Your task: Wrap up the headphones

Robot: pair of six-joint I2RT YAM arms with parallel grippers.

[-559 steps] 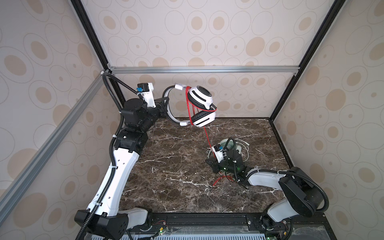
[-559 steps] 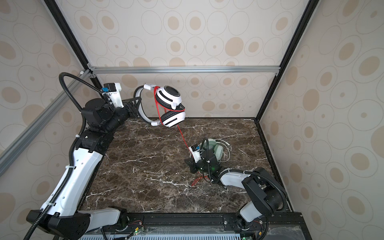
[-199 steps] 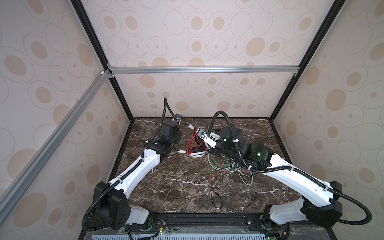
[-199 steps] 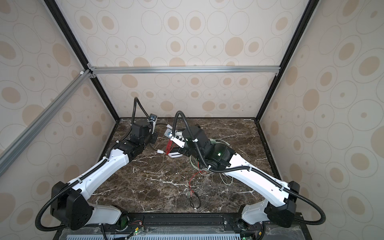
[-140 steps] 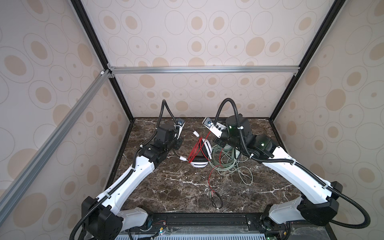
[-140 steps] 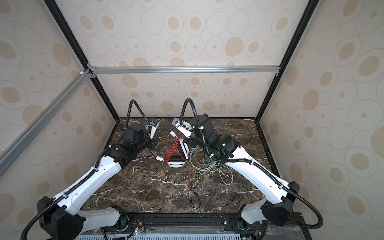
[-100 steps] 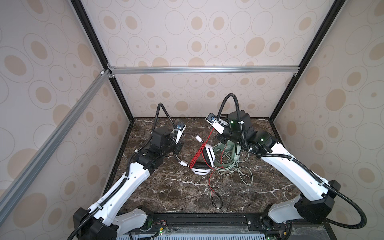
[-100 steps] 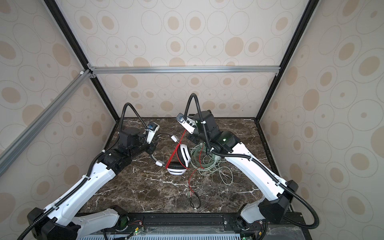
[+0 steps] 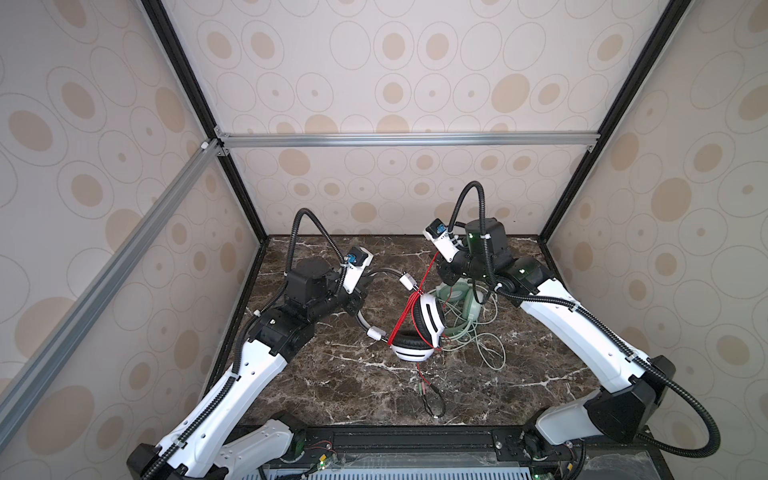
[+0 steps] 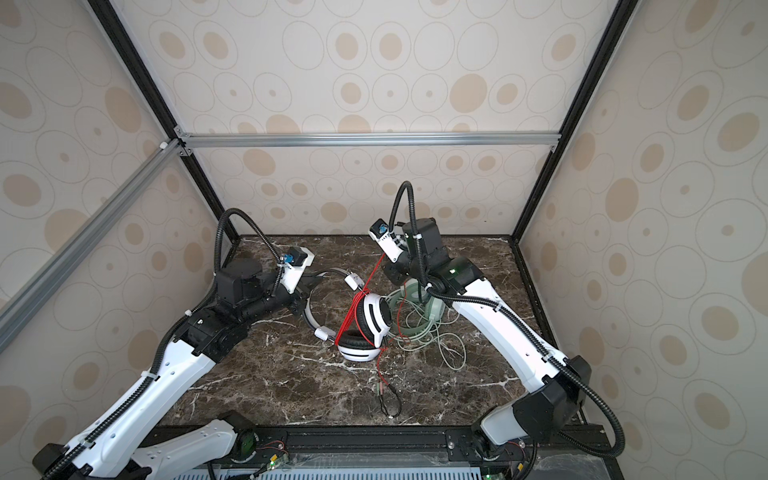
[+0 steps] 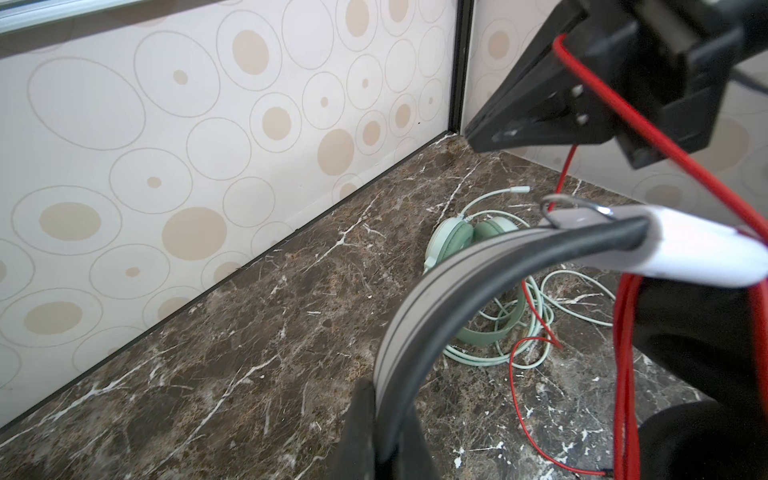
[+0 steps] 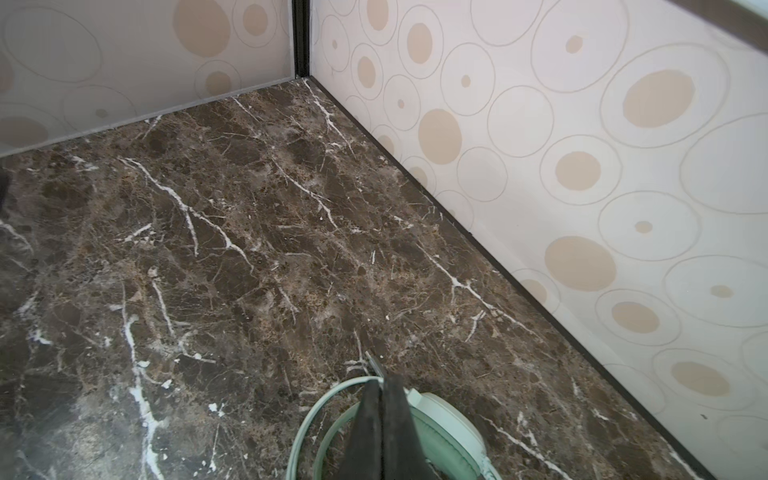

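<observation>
White headphones [image 9: 428,320] [image 10: 376,318] sit mid-table, tipped: one ear cup up on edge, the other low by the table [image 9: 332,374]. Can't tell if that lower cup touches the marble.

Headband [image 11: 436,299] arcs off to the left side. Red cord [image 9: 409,311] [image 11: 623,374] is looped in several strands over the ear cups. One strand runs taut, up and back to the right gripper. The cord's tail end lies loose on the table toward the front edge.

Green headphones [image 9: 465,301] [image 10: 432,307] [image 11: 461,232] lie flat just behind and right of the white set. Green cord [image 9: 478,336] is a loose tangle around them, spilling toward the front. Some red cord lies across it.

Left arm: elbow bent, forearm roughly level, wrist pointing toward the middle. Left gripper [image 9: 360,293] [image 10: 305,291] [image 11: 376,399] is clamped on the headband, and the wrist view shows both fingers pinching the band edge.

Right arm: reaches in from the front right, wrist raised above the green headphones and angled down and left. Right gripper [image 9: 441,272] [image 10: 388,270] [image 12: 380,386] has its jaws pressed together. The left wrist view shows the red cord pinched between its fingers. It is not touching the green headphones [image 12: 444,424] below it.
</observation>
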